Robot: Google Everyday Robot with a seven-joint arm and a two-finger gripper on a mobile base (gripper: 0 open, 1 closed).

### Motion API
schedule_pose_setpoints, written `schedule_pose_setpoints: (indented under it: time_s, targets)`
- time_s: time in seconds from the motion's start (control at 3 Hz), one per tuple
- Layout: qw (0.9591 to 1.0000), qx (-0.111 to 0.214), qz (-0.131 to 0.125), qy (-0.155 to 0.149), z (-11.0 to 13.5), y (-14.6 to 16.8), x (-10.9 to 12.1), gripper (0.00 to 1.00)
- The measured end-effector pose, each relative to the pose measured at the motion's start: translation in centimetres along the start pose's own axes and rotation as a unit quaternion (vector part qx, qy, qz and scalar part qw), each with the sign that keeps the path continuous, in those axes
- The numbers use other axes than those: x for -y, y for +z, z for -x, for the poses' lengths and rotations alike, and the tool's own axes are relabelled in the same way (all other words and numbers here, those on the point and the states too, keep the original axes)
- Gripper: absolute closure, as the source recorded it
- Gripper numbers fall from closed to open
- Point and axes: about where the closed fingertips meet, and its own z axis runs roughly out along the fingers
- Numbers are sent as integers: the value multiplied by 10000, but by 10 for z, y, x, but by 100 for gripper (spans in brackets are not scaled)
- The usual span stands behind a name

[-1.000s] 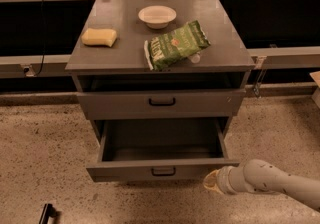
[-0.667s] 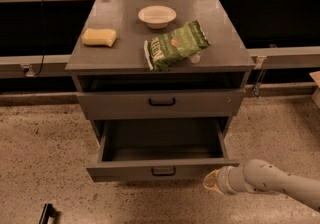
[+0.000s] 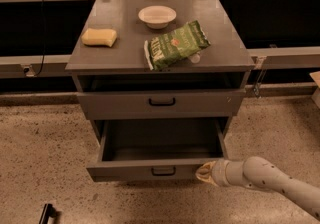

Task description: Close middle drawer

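Camera view: found gripper (image 3: 204, 173), shut, at right end of middle drawer (image 3: 125, 170); judged liable to skew and jam if pushed off-centre.

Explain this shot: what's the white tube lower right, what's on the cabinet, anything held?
There is one camera, looking down at the front of a grey cabinet. The white tube is the single arm of a mobile robot. Its tan tip is the pincer, which sits at the right end of the front of the middle drawer. That drawer is pulled out. On top lie a yellow sponge, a white bowl and a green snack bag. The pincer appears to hold nothing.
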Motion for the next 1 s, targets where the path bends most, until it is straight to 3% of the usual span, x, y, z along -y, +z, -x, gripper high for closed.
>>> schedule_pose_setpoints:
  time_s: [0.33, 0.67, 1.0]
  targets:
    - [9994, 179, -194, -215, 8, 4, 16, 100]
    - [9966, 383, -507, -527, 22, 18, 47, 100]
    - [9954, 420, -608, -613, 27, 24, 61, 100]
